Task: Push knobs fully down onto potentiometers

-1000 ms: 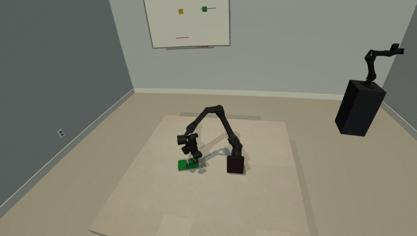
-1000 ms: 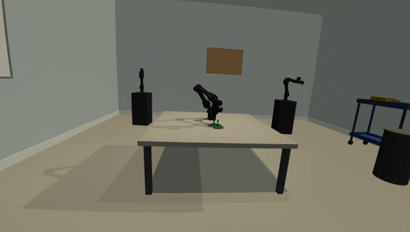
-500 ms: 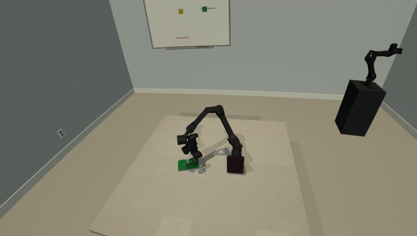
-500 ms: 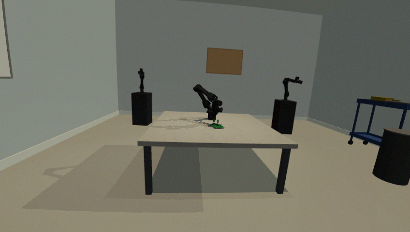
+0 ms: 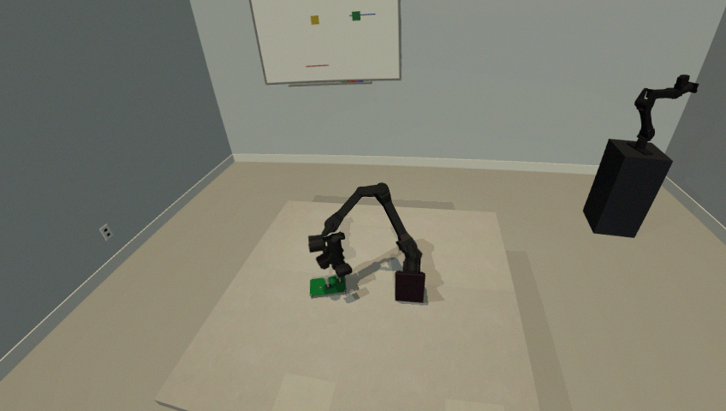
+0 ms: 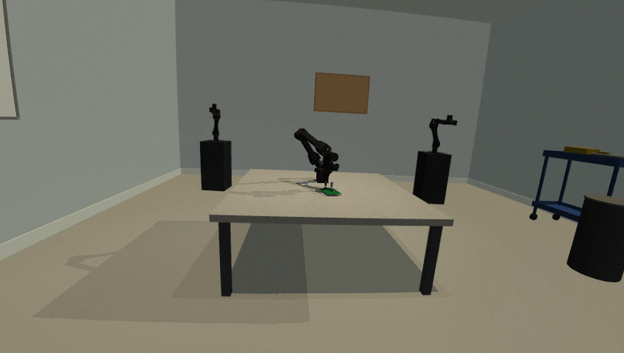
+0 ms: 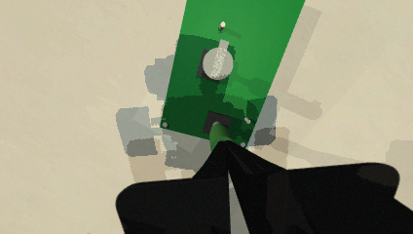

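The green circuit board (image 5: 317,288) (image 6: 331,192) (image 7: 263,29) stands on the table. A round light grey knob (image 6: 332,184) (image 7: 217,63) with a pointer stands over one dark square potentiometer (image 7: 201,68). A green knob (image 7: 219,136) stands over the other potentiometer (image 7: 216,118), nearer the board's short edge. My gripper (image 7: 224,146) is shut, its black fingertips together. In the wrist view the tips overlap the upper end of the green knob; whether they touch it cannot be told. The gap under each knob is too small to judge.
Small pins such as the one (image 7: 222,25) beyond the grey knob and the one (image 7: 247,120) beside the green knob stick up from the board. The arm's base (image 5: 410,286) stands on the table (image 5: 407,351) to the right of the board in the top view.
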Robot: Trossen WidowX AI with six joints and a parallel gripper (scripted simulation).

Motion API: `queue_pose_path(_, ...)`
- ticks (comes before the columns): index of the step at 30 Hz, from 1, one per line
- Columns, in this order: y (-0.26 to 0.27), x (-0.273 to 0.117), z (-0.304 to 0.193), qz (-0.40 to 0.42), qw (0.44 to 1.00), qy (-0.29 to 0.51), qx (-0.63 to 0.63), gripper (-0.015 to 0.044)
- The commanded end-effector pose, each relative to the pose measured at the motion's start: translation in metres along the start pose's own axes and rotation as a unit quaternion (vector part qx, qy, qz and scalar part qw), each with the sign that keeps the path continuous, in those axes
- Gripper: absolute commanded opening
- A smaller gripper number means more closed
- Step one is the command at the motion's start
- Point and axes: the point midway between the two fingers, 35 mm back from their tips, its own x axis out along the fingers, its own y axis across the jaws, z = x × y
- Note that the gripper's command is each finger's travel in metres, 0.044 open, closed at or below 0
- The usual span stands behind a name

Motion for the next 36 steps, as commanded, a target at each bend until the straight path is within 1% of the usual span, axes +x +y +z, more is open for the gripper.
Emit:
queue_pose_path(1,0.0009,0.0051,-0.0008,0.000,1.000,0.004,-0.003,0.0000)
queue_pose_path(36,0.0008,0.0092,-0.0009,0.000,1.000,0.004,-0.003,0.0000)
